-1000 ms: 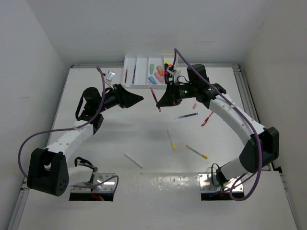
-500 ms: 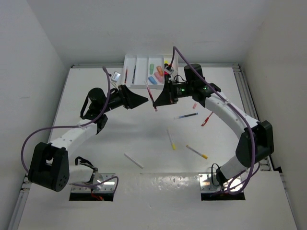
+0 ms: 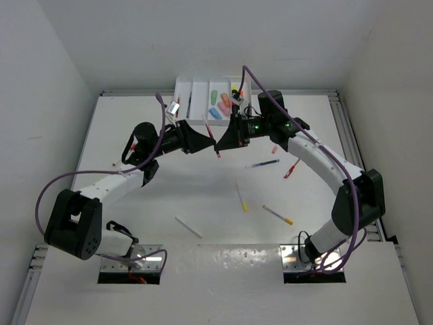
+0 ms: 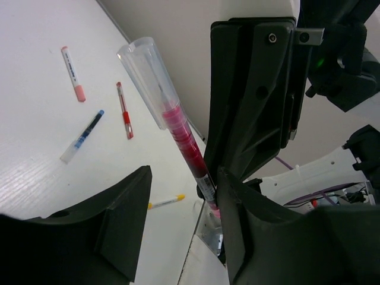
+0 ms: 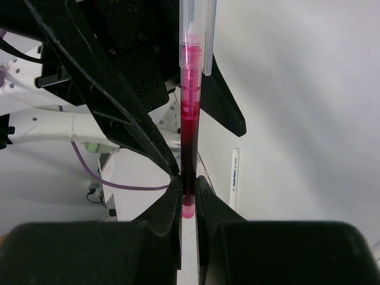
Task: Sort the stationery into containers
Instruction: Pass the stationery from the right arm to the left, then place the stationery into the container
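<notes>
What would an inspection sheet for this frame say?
Surface: white table, matte.
Job's things: white tray at the far edge, with highlighters in it; red pen held in the air; loose pens scattered on the table.
Clutter: nothing seen.
Grippers: right gripper shut on the red pen; left gripper open, close beside the pen.
Cables: purple cable along each arm.
Surroundings: white walls on three sides.

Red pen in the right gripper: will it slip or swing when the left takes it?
Probably stiff: the red pen stands straight from the right gripper, pinched only near one end. Its smooth round barrel and clear cap look slippery, so it may pivot. The open left gripper should likely grip mid-barrel.
</notes>
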Available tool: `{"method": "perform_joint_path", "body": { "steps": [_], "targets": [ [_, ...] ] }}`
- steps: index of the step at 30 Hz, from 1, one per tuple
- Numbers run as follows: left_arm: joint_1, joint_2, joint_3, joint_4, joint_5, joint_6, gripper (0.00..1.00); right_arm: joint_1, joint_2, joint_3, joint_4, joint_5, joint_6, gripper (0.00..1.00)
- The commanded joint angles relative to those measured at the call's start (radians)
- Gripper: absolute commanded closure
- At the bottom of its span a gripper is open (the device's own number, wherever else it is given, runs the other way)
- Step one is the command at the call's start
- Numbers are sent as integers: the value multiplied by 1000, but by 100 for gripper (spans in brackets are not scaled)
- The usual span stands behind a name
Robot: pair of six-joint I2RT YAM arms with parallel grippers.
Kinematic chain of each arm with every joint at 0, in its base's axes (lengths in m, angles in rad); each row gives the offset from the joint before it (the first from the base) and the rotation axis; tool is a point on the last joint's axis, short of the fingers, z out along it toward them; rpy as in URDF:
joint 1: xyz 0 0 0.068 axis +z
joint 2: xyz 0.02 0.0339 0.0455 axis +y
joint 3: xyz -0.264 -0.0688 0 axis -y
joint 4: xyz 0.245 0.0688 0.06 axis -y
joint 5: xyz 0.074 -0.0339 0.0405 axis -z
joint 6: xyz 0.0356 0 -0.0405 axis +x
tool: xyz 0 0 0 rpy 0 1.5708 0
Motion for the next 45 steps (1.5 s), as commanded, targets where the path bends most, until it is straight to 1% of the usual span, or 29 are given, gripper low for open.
{"method": "perform_joint_path", "body": {
  "steps": [1, 5, 8, 10, 11, 12, 13, 14, 15, 16, 17, 18, 19, 20, 21, 22, 23, 24, 25, 26, 27, 28, 29, 30, 33, 36, 39, 41, 45],
  "targets": [
    [-12, 7, 39, 107, 7, -33, 47, 7, 11, 1, 42, -25, 1, 100],
    [-10, 13, 26, 145, 9, -64, 55, 8, 11, -2, 43, -25, -2, 100],
    [-10, 18, 19, 156, 5, -78, 68, 7, 12, -2, 43, -25, -3, 100],
    [-9, 18, 17, 164, 5, -84, 80, 8, 12, -9, 43, -25, -3, 100],
    [-2, 18, 17, 153, 7, -82, 88, 8, 11, -12, 43, -26, -3, 100],
    [4, 19, 23, 127, 4, -76, 94, 8, 9, -12, 40, -25, -3, 93],
    [11, 21, 51, 87, 2, -60, 98, 8, 6, -12, 34, -14, -11, 84],
    [40, 30, 77, -47, 2, 9, 100, 7, 5, -6, 2, 0, -43, 64],
    [56, 41, 112, -135, 2, 63, 100, 5, -4, -3, -19, 17, -66, 57],
    [70, 54, 211, -234, -7, 142, 100, 2, -11, -2, -61, 52, -89, 53],
    [94, 98, 282, -493, -66, 328, 100, -14, -18, -9, -73, 72, -122, 47],
    [100, 131, 359, -622, -105, 424, 100, -25, -26, -17, -85, 93, -136, 45],
    [114, 160, 510, -739, -157, 516, 100, -39, -43, -26, -108, 130, -150, 41],
    [119, 230, 581, -893, -244, 660, 100, -54, -50, -41, -121, 144, -166, 38],
    [122, 276, 658, -969, -290, 719, 100, -93, -57, -51, -131, 153, -182, 38],
    [134, 319, 806, -1034, -345, 761, 100, -113, -72, -60, -150, 158, -193, 38],
    [139, 412, 871, -1129, -431, 817, 100, -131, -80, -80, -159, 163, -202, 38],
    [151, 464, 940, -1166, -468, 832, 100, -163, -87, -89, -170, 169, -225, 38],
    [172, 558, 1053, -1189, -494, 838, 100, -179, -102, -97, -188, 184, -239, 38],
    [182, 606, 1109, -1230, -511, 847, 100, -199, -113, -115, -196, 213, -267, 38],
    [189, 655, 1222, -1252, -527, 858, 100, -211, -119, -126, -202, 228, -279, 38],
    [197, 745, 1281, -1281, -556, 879, 100, -219, -138, -149, -207, 244, -291, 38],
    [200, 787, 1328, -1290, -586, 892, 100, -237, -149, -161, -208, 267, -310, 38],
    [206, 865, 1424, -1303, -603, 901, 100, -245, -158, -172, -211, 276, -319, 38],
    [205, 959, 1557, -1306, -652, 936, 100, -272, -181, -212, -217, 301, -345, 38],
    [211, 1036, 1596, -1259, -680, 945, 100, -298, -190, -238, -219, 322, -356, 38],
    [211, 1100, 1606, -1190, -685, 959, 96, -332, -192, -258, -224, 337, -357, 38],
    [211, 1117, 1600, -1156, -656, 996, 92, -351, -193, -269, -218, 347, -361, 38],
    [203, 1171, 1613, -1131, -650, 998, 91, -389, -192, -304, -208, 363, -371, 39]
  ]
}}
